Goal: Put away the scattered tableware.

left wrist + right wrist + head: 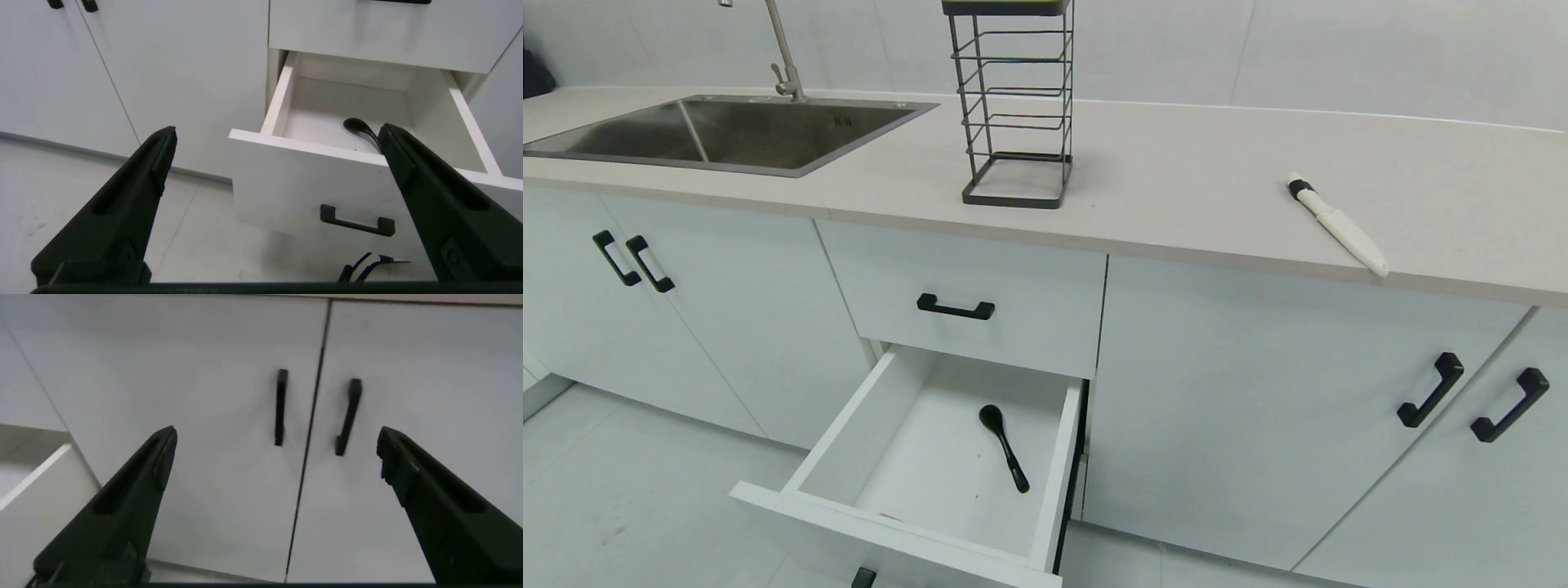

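Centrally, a white drawer (843,425) stands pulled out beneath the tabletop (1176,171), under a shut drawer with a black handle. A black spoon (1003,445) lies alone on its floor, bowl toward the back, handle angled toward the front right. A white knife (1337,224) lies flat on the tabletop to the right, well apart from the drawer; it is slim and pale with a black band near its far end, and its tip reaches close to the front edge. The left pincer (278,135) hangs in front of the drawer, its fingers spread wide. The right pincer (276,434) faces two cabinet doors (204,416) with black handles, its fingers also spread wide. The tabletop is pale beige and carries a tall black wire rack (1017,106). A steel sink (727,131) with a tap (784,57) sits at the far left. White wall tiles rise behind; pale floor (621,490) lies below
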Tool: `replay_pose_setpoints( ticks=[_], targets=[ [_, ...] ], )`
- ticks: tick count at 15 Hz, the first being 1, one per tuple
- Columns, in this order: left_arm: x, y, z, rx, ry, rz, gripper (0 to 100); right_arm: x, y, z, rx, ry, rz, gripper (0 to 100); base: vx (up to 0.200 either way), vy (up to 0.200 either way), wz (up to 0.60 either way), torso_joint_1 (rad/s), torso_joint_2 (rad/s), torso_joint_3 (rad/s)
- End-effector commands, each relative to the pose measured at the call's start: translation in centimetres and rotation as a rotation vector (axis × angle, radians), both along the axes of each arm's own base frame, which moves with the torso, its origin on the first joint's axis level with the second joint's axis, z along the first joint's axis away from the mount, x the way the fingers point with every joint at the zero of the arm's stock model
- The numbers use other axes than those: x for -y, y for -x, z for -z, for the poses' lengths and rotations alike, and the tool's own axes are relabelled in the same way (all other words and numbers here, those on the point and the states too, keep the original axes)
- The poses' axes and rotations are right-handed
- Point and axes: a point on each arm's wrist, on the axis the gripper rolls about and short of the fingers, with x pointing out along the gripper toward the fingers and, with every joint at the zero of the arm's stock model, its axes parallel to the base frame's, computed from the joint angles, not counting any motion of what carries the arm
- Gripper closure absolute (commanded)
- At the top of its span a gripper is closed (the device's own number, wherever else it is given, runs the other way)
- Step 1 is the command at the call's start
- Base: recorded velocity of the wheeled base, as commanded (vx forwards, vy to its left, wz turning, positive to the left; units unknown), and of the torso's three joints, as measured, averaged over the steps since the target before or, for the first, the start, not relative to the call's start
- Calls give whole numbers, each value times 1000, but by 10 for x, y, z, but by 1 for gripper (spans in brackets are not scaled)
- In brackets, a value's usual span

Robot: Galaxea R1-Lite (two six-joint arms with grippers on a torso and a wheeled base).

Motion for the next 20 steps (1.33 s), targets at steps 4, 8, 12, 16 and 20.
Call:
replay_pose_setpoints(
  ticks=[4, 8, 12, 16, 20],
  targets=[
    [0, 0, 0, -1, 0, 0, 0, -2, 12, 25, -62, -4, -42, 0, 0, 0, 0, 0, 0, 0],
    [0, 0, 0, -1, 0, 4, 0, -2, 12, 25, -60, -4, -45, 0, 0, 0, 0, 0, 0, 0],
    [0, 8, -33, 215, -66, 11, 0, -2, 12, 25, -60, -9, -42, 0, 0, 0, 0, 0, 0, 0],
    [1, 13, -66, 108, 36, 160, 0, -2, 12, 25, -60, -4, -45, 0, 0, 0, 0, 0, 0, 0],
    [7, -37, -50, -485, 164, 344, 0, -2, 12, 25, -59, -6, -45, 0, 0, 0, 0, 0, 0, 0]
  ],
)
